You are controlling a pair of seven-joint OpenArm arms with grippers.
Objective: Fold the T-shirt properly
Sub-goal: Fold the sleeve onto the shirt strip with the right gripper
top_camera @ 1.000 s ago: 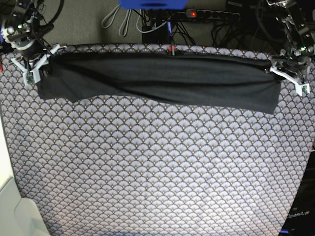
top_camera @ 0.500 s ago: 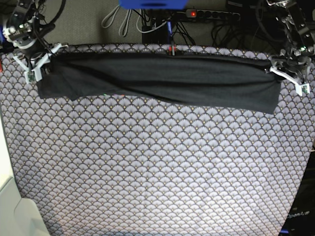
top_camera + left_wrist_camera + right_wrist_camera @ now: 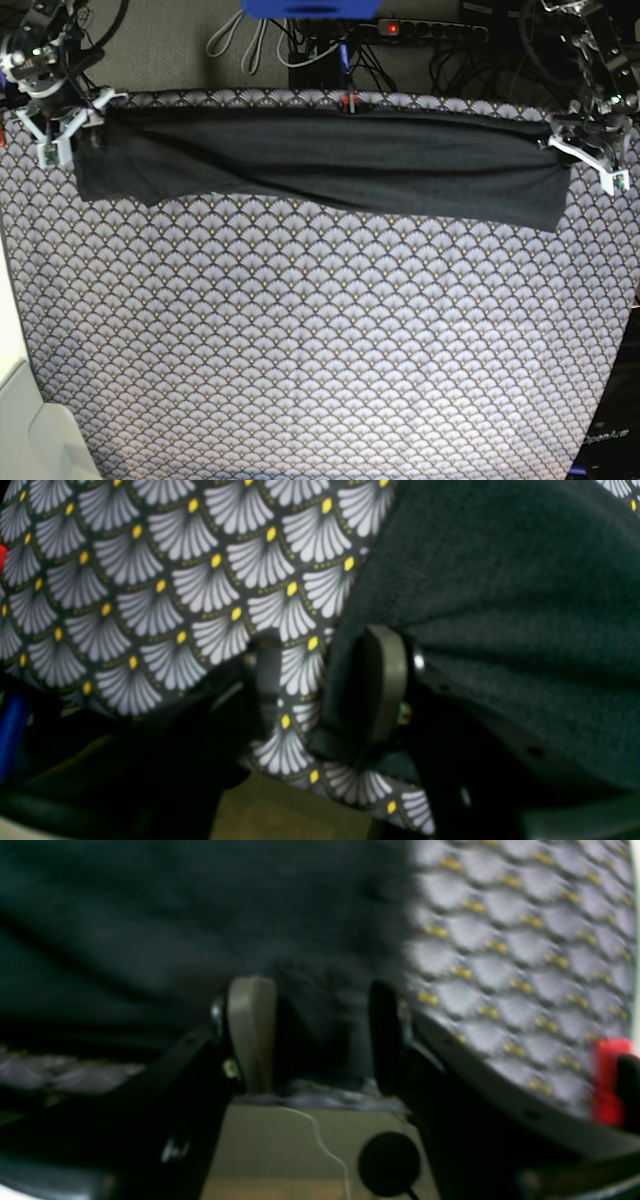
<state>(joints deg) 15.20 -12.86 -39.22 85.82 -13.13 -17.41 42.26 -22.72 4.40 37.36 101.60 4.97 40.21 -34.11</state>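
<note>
The dark T-shirt [image 3: 330,160] lies folded into a long band across the far edge of the scallop-print cloth [image 3: 320,340]. My right gripper [image 3: 52,125] is at the band's left end in the base view. In the right wrist view, which is blurred, this gripper [image 3: 317,1035] is open with dark T-shirt fabric [image 3: 150,930] between its fingers. My left gripper [image 3: 592,152] is at the band's right end. In the left wrist view this gripper [image 3: 320,680] is open, straddling the T-shirt's edge [image 3: 500,580] and a strip of the patterned cloth [image 3: 150,590]. A bit of green print shows at the band's near edge.
Behind the table's far edge lie a power strip [image 3: 430,30], cables and a blue object [image 3: 310,8]. A small red item [image 3: 349,100] sits at the far edge's middle. A white surface [image 3: 30,430] borders the front left corner.
My right gripper has moved a little up and to the left in the base view, away from the T-shirt's end. The left gripper and the rest of the T-shirt have not moved.
</note>
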